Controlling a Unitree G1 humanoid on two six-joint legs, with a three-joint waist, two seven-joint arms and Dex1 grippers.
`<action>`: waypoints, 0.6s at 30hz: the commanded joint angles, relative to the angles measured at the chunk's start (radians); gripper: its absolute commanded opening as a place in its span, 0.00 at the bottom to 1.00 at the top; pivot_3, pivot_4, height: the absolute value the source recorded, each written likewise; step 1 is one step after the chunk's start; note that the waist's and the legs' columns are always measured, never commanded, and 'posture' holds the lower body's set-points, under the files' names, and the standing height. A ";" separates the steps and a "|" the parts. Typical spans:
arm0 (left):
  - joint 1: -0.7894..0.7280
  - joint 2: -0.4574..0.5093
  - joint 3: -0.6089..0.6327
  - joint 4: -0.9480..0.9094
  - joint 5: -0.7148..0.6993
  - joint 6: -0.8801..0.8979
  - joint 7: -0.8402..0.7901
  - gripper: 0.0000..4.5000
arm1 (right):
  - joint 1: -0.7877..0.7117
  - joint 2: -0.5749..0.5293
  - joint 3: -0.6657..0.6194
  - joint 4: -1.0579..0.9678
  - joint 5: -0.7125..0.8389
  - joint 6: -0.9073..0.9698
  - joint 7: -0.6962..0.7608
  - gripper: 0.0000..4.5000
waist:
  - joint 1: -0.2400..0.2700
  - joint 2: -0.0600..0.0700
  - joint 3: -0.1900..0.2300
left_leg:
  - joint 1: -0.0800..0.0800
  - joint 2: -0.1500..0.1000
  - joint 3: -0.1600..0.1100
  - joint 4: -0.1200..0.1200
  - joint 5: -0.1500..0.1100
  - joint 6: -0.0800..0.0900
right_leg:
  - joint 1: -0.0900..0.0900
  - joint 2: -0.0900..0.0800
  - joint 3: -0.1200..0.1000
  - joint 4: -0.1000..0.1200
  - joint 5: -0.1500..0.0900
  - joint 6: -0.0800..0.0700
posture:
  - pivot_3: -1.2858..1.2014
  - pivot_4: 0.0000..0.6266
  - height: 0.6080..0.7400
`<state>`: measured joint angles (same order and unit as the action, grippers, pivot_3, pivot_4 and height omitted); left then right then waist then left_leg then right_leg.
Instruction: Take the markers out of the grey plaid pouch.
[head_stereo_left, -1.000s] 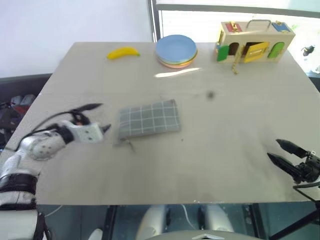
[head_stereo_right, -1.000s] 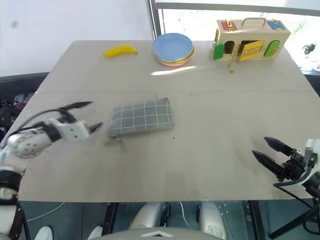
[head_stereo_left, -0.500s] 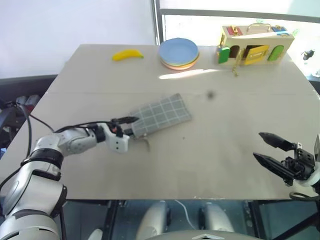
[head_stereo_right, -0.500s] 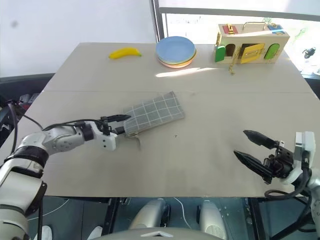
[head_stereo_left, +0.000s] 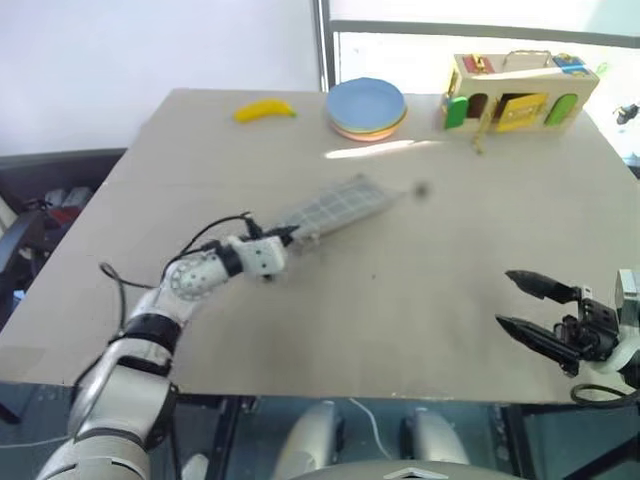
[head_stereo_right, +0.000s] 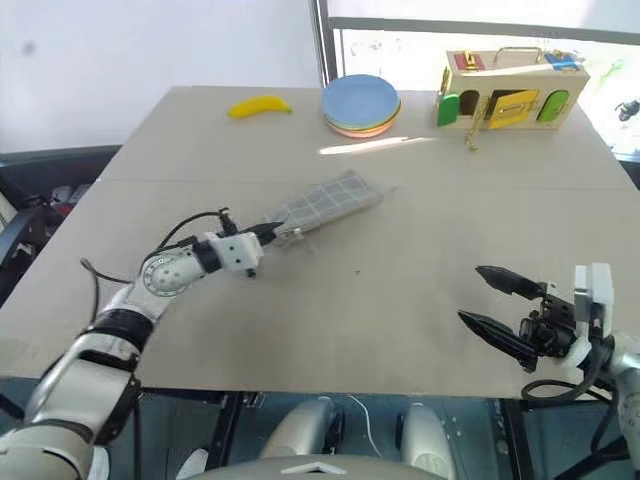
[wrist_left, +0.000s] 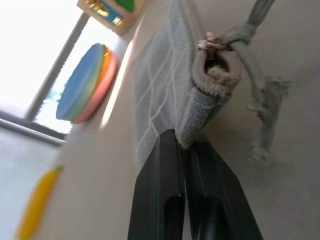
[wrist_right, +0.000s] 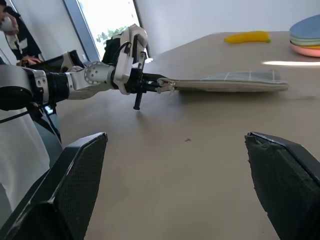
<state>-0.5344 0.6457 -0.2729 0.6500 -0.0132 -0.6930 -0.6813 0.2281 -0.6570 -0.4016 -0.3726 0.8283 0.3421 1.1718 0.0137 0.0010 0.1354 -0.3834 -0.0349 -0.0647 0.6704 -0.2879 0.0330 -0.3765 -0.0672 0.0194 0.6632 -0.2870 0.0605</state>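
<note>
Pinching: my left gripper (wrist_left: 186, 150) is closed tight on the near corner of the pouch (head_stereo_right: 325, 200) — the zipper end, as the left wrist view shows it.
Right gripper: my right gripper (head_stereo_right: 492, 305) hangs wide apart over the near right of the table (head_stereo_right: 420, 250), holding nothing, well apart from the pouch.
Pouch place: mid-table, left of centre, its held end lifted a little and the far end seemingly on the top.
Pouch feel: soft fabric, judged light — it sags and folds where I grip, so it should bend and not slide as one stiff piece.
Hold: the corner seam is thick enough to keep; the zipper tab and its cord (wrist_left: 265, 95) hang just beside my fingers (wrist_left: 160, 190), the likely place for the other hand to pull.
Risk: a one-corner hold may let the pouch swing or twist.
Markers: none to see — I judge them inside, the zipper apparently closed.
Count: one pouch, one banana (head_stereo_right: 258, 104), one stack of plates (head_stereo_right: 360, 102), one toy box (head_stereo_right: 510, 88).
</note>
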 joint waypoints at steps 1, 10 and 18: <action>0.047 0.022 0.047 -0.374 -0.236 0.306 -0.139 0.01 | -0.124 0.012 0.041 -0.006 -0.116 -0.064 -0.117 1.00 | -0.021 -0.003 0.002 | 0.000 0.000 0.000 0.000 0.000 -0.001 | -0.001 0.001 0.001 0.000 0.000 0.000 | 0.52 0.24 1.00; 0.069 -0.032 0.074 -0.738 -0.350 0.705 -0.154 0.01 | -0.503 0.051 0.301 -0.105 -0.451 -0.086 -0.416 1.00 | -0.031 -0.004 0.004 | 0.000 0.003 0.002 -0.001 0.002 -0.004 | -0.003 0.005 0.005 0.000 0.000 0.000 | 0.52 0.24 1.00; 0.052 -0.133 0.083 -0.667 -0.290 0.703 -0.152 0.01 | -0.567 0.041 0.407 -0.179 -0.457 -0.077 -0.364 1.00 | -0.020 -0.007 0.005 | -0.002 0.000 0.000 0.000 0.003 -0.005 | -0.003 0.003 0.003 -0.003 0.000 0.000 | 0.52 0.24 1.00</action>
<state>-0.4634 0.5263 -0.2110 0.0050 -0.3015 0.0156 -0.8327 -0.3325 -0.5979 -0.0050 -0.5057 0.3788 0.2797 0.7897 -0.0061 -0.0063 0.1409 -0.3858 -0.0346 -0.0646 0.6703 -0.2854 0.0284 -0.3798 -0.0647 0.0227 0.6605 -0.2870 0.0604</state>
